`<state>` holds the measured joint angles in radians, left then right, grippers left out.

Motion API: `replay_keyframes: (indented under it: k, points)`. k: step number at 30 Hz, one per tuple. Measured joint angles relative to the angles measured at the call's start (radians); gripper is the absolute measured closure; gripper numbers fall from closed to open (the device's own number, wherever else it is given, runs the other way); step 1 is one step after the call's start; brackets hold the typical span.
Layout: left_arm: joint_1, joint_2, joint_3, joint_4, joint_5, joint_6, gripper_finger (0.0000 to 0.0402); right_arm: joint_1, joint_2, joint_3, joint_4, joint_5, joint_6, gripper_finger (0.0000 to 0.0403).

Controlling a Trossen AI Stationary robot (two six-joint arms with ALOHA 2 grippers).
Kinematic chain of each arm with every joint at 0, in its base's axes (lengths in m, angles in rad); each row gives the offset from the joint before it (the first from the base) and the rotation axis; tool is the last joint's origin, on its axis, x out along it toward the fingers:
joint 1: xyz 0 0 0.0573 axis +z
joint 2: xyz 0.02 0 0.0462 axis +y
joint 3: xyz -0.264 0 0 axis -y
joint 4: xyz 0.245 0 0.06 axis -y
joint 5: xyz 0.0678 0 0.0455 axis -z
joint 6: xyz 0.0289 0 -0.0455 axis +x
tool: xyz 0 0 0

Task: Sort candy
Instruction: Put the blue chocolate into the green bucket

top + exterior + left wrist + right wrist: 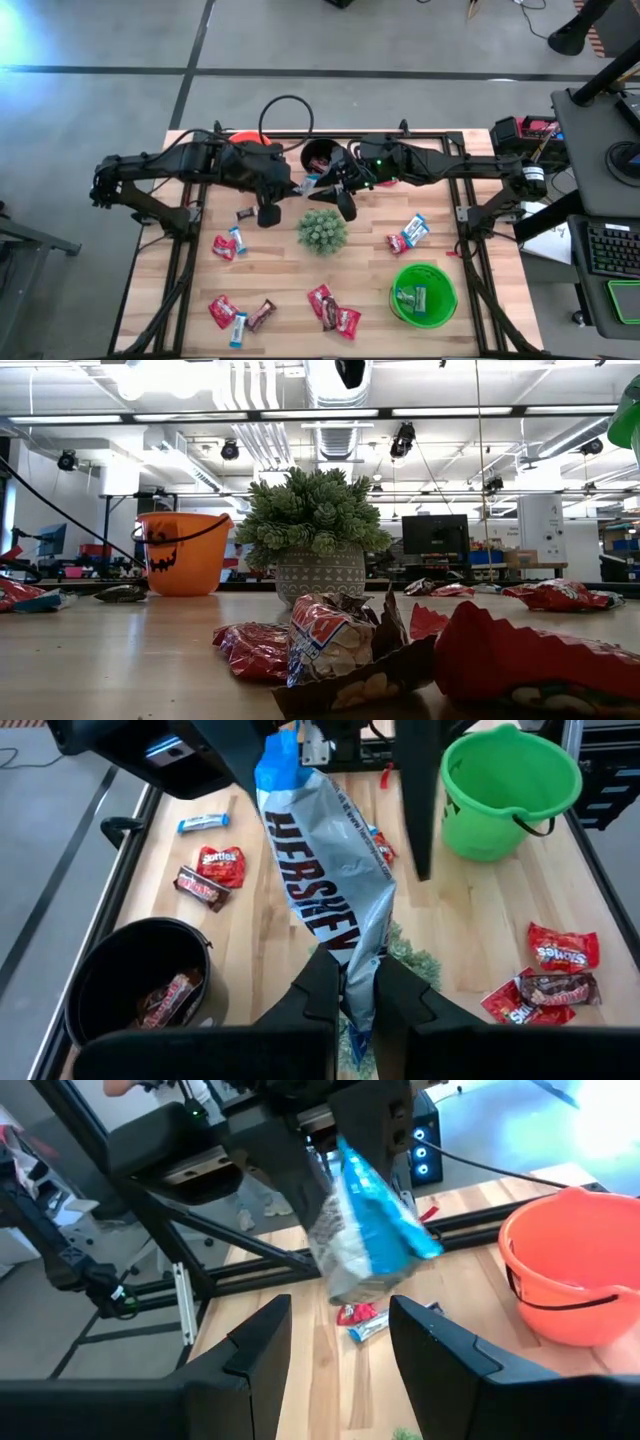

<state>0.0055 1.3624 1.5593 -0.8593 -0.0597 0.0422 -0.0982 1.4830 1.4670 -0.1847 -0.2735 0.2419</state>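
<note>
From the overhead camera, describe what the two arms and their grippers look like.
Both arms are dark, nearly black, built of jointed tubular segments. A black cable loops up from the left arm beside the orange bucket. The right arm shows a small green light near its wrist. The left gripper and right gripper each end in two flat, dark, angular fingers.

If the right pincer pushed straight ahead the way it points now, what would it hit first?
Most likely the silver and blue candy wrapper hanging ahead of the open right pincer, held by the left pincer. Depth is unclear; the left arm sits just behind it.
</note>
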Motion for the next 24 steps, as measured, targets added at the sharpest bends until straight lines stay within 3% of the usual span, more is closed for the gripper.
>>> replay_keyframes:
  k: [17,24]
  points:
    - [0.011,0.0,0.0,0.041,0.026,0.006,0.0398,-0.013,-0.001,0.0,0.08,0.009,-0.007,0.0244]
    - [0.011,0.006,0.0,0.047,0.033,0.006,0.0398,-0.014,0.002,0.0,0.092,0.03,0.015,0.0303]
